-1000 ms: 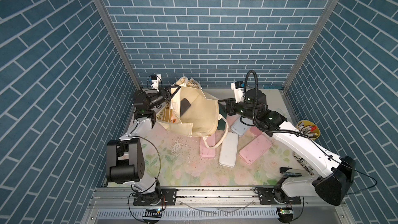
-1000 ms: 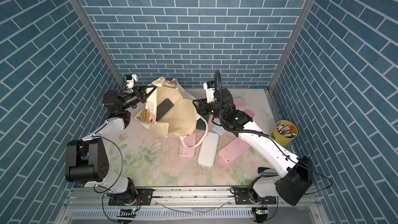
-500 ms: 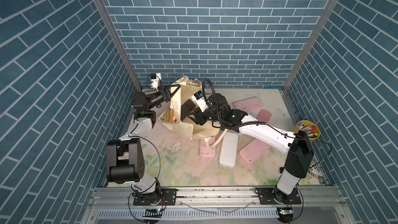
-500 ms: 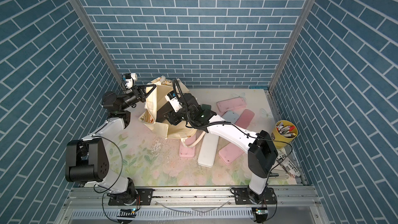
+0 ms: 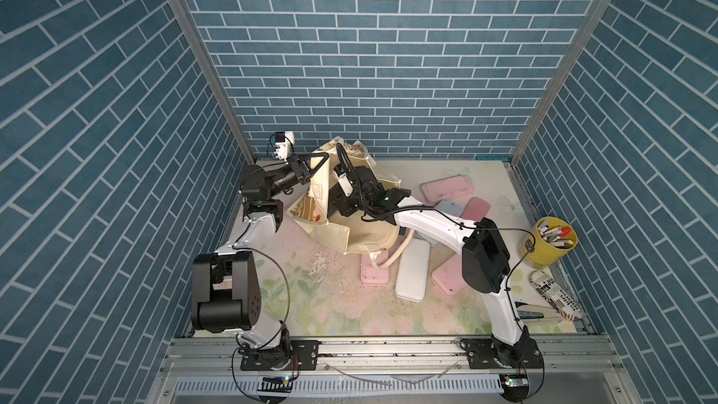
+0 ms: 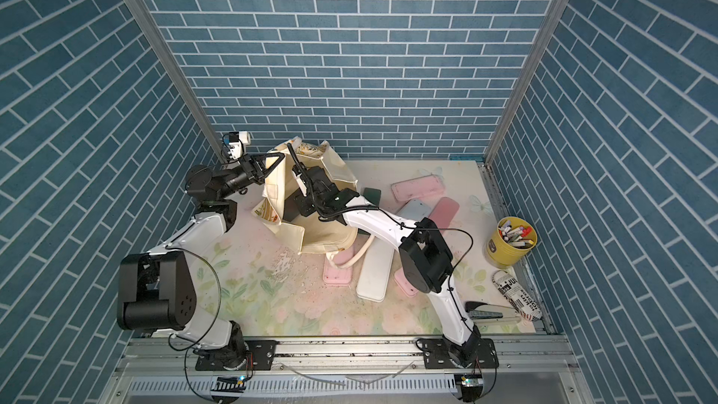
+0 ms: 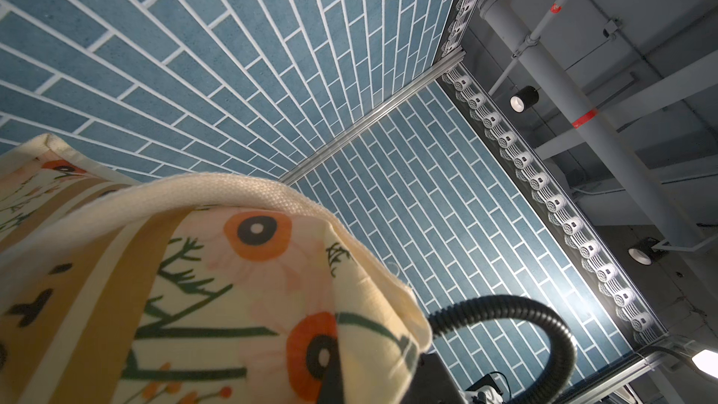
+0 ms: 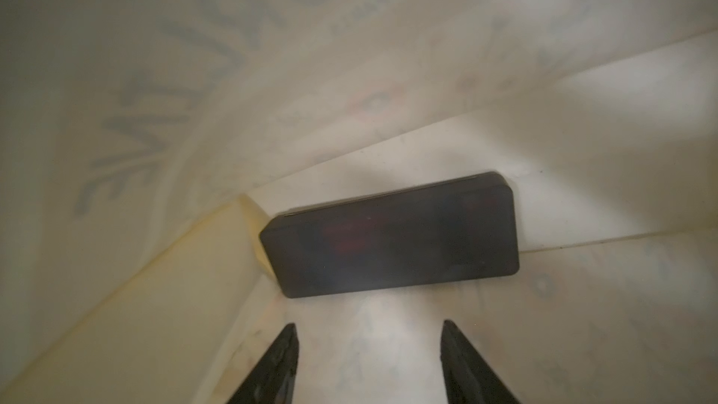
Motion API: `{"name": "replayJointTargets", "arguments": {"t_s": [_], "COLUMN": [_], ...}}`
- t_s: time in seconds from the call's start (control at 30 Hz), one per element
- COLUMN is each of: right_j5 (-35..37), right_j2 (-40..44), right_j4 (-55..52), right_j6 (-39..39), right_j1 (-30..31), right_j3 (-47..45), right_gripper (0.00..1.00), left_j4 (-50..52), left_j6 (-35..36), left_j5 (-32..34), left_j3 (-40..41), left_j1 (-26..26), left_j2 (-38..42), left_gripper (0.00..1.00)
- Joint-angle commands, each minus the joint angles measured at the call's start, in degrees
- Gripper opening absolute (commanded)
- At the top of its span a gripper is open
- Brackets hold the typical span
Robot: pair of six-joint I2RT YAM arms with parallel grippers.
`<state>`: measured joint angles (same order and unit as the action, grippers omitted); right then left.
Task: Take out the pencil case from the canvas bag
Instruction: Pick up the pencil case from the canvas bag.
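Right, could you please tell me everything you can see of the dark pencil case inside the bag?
The pencil case is a dark, nearly black, flat rectangular box with rounded corners, hard and smooth-looking, with a thin seam along one long edge and a faint reddish tint on its face. It looks closed. It lies deep inside the canvas bag, one end tucked against a fabric fold. The right gripper points at it, jaws open, not touching.

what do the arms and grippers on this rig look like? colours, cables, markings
Both the left arm and the right arm have white link shells and black joint housings. Thin black cables run along them. A black corrugated hose loops over the right wrist, near a small green light. The right gripper has black tapered fingers. A white camera sits on the left wrist. No legible markings.
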<state>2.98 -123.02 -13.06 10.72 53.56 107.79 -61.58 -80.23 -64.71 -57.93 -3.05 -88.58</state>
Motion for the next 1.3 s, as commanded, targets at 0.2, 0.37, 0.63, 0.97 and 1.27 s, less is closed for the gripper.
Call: {"name": "replayJointTargets", "arguments": {"t_s": [0.2,0.37,0.63,0.97,1.27], "right_j5": [11.1,11.4,12.9,9.9,6.1], "right_j2": [-6.7,-9.9,-12.6,-9.9,-10.8], "right_j4": [1.0,-0.6,-0.2,10.0,16.7], "right_j6": [20.9,32.7,45.7,54.3,59.4], "right_j1": [-2.6,-2.7,-2.7,-3.2,-4.7], "right_j3": [5.8,8.4,9.7,2.2,2.0], "right_gripper": [0.58,0.61,0.63,0.69,0.68], "left_j4": [-10.2,-12.5,-12.9,-13.5,-13.9], "left_j6": [-1.9,-3.0,-2.8,-2.9,-3.1], "left_j5": [0.0,-0.3,-0.7,-0.7,-0.5], "left_j3": [-1.6,-1.7,-1.6,-1.6,-1.5], "left_j1": [1.3,2.2,4.3,5.0,5.3], "left_j2": [3.2,2.8,1.9,2.1,1.5], "left_gripper": [0.03,0.04,0.04,0.04,0.04]}}
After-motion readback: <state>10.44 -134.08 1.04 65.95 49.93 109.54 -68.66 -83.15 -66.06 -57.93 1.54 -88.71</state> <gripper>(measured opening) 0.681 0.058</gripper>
